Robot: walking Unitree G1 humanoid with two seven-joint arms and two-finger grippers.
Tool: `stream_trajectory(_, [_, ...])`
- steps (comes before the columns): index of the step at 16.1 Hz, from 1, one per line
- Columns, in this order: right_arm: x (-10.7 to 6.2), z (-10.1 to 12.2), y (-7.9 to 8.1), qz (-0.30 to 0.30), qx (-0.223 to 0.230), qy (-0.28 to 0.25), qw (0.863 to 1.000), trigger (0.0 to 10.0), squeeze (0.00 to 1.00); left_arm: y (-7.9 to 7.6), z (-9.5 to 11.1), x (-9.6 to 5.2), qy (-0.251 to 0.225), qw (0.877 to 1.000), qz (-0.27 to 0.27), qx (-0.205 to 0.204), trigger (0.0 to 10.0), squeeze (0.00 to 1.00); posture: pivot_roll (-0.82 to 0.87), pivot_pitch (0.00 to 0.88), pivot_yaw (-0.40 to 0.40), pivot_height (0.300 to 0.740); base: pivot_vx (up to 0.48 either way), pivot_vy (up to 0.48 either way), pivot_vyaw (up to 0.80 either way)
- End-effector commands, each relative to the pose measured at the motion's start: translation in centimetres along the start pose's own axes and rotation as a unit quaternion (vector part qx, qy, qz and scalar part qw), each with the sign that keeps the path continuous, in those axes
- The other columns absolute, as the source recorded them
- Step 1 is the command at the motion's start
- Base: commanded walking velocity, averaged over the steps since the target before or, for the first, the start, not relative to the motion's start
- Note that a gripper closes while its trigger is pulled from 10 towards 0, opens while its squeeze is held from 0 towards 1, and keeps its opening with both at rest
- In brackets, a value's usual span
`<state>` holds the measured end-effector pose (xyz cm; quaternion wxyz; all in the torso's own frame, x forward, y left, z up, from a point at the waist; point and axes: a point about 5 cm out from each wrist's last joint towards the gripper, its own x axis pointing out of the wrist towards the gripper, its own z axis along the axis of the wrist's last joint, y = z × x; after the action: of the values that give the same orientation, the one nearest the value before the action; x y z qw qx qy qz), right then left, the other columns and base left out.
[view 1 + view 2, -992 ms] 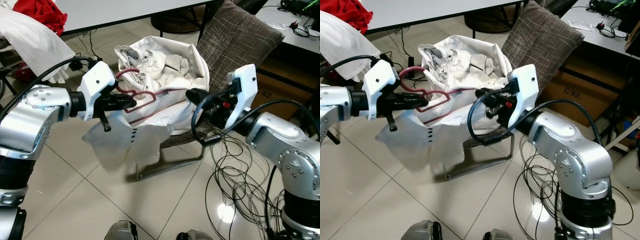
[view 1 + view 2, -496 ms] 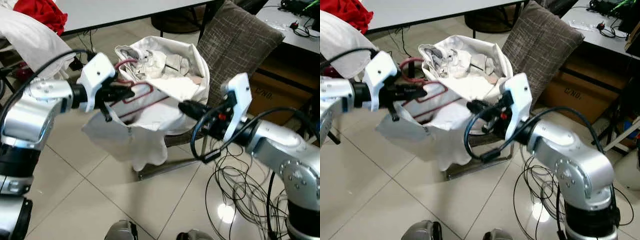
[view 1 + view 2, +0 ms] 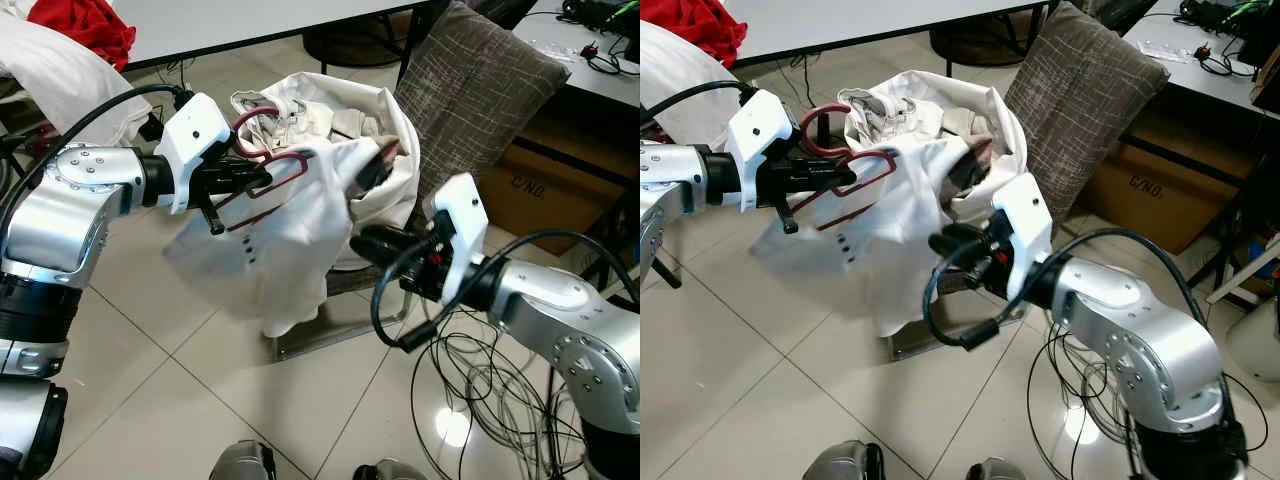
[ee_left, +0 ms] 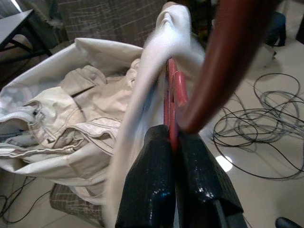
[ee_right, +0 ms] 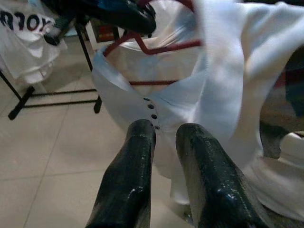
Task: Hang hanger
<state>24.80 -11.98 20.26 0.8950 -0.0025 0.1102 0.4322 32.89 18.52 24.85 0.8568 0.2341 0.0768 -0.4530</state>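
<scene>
A dark red hanger point(image 3: 268, 172) with a white buttoned shirt point(image 3: 290, 240) draped over it hangs in the air in front of a chair. My left gripper point(image 3: 256, 180) is shut on the hanger's bar just below the hook point(image 3: 250, 118); the left wrist view shows the red bar point(image 4: 171, 90) pinched between the black fingers point(image 4: 147, 180). My right gripper point(image 3: 362, 243) sits lower and to the right, close to the shirt's hanging edge. In the right wrist view its fingers point(image 5: 137, 171) stand slightly apart, nothing between them, pointing at the shirt point(image 5: 209, 95).
Behind the shirt a chair holds a pile of cream clothes point(image 3: 340, 115) and a grey cushion point(image 3: 480, 75). Loose black cables point(image 3: 480, 380) cover the floor at right, near a cardboard box point(image 3: 530, 190). A white table point(image 3: 250, 18) and red cloth point(image 3: 85, 25) stand behind.
The shirt, which sagged low under the hanger, now lies up over it. My right gripper has drawn back and down from the hanger's far end. My left gripper still holds the hanger.
</scene>
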Motion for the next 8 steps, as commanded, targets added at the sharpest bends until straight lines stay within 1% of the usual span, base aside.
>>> stream_trajectory(1, [-0.3,0.6,0.1,-0.004,-0.015,-0.013,1.0,10.0,1.0,-0.1,0.6,-0.1,-0.004,1.0,-0.009,0.016,0.0,0.0,-0.03,0.052,-0.004,0.74,0.0,0.0,0.0])
stream_trajectory(2, [-0.4,0.8,-0.1,-0.007,-0.015,-0.016,1.0,10.0,1.0,-0.1,0.5,-0.1,-0.004,1.0,-0.009,0.014,0.0,0.0,-0.03,0.053,-0.002,0.74,0.0,0.0,0.0])
stream_trajectory(3, [-0.7,1.4,-0.5,-0.016,-0.022,-0.027,0.999,10.0,1.0,-0.2,0.2,-0.1,-0.002,1.0,-0.008,0.003,0.0,0.0,-0.03,0.053,0.0,0.74,0.0,0.0,0.0])
stream_trajectory(5, [-0.8,2.1,-0.6,-0.022,-0.041,-0.049,0.998,10.0,1.0,-0.7,-0.3,-0.1,-0.001,1.0,-0.018,-0.005,0.0,0.0,-0.03,0.052,0.002,0.74,0.0,0.0,0.0])
stream_trajectory(6, [-0.9,2.4,-0.8,-0.036,-0.048,-0.067,0.996,10.0,1.0,-1.4,-0.9,-0.2,0.002,1.0,-0.019,-0.017,0.0,0.0,-0.03,0.053,0.003,0.74,0.0,0.0,0.0])
stream_trajectory(7, [-0.9,2.4,-1.0,-0.059,-0.05,-0.078,0.994,10.0,1.0,-1.9,-2.1,-0.6,0.018,0.999,0.009,-0.046,0.0,0.0,-0.03,0.054,0.01,0.74,0.0,0.0,0.0])
stream_trajectory(8, [-0.9,2.4,-1.1,-0.084,-0.049,-0.088,0.991,10.0,0.0,-2.6,-3.1,-1.2,0.031,0.997,0.028,-0.066,0.0,0.0,-0.03,0.057,0.014,0.74,0.0,0.0,0.0])
